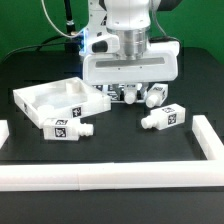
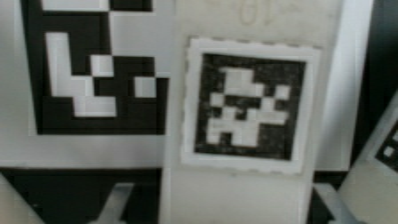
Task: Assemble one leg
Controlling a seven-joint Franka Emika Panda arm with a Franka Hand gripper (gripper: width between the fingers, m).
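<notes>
The gripper (image 1: 135, 96) straddles a leg near the middle of the exterior view, though I cannot tell whether it is clamped on it.

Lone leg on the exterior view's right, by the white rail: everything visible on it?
The leg is a small white block, plastic by its look, with a black-and-white square tag on the camera-facing side and a short round peg at its end toward the exterior view's left. It lies flat on the black table, slightly askew, touching only the table as far as shows. The white rail stands clear of it.
</notes>
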